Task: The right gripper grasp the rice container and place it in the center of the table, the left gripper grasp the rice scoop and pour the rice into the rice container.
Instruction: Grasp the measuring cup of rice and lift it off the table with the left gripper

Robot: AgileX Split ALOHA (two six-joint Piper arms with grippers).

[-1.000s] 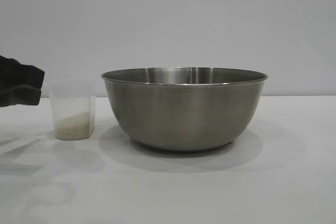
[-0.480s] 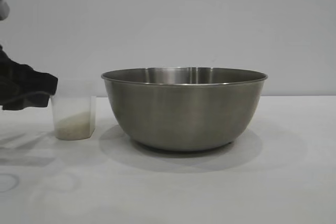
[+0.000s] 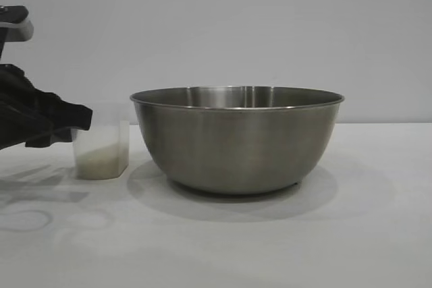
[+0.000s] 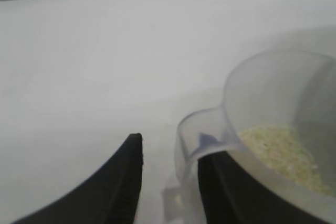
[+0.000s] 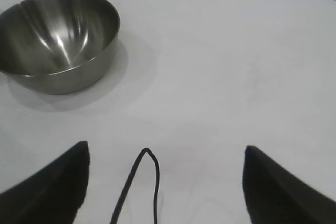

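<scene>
Now the left hand [image 4: 169,182], fingers apart astride the rice scoop's [image 3: 101,150] loop handle, must clamp, then lift toward the rice container [image 3: 236,138].

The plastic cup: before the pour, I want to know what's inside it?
The plastic cup holds a shallow layer of white rice at its bottom; the rest is empty. The cup's rim hides part of the rice in the wrist view.

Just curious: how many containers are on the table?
2: a steel bowl at the table's middle, and a small plastic cup of rice just left of it. None seem hidden.
</scene>
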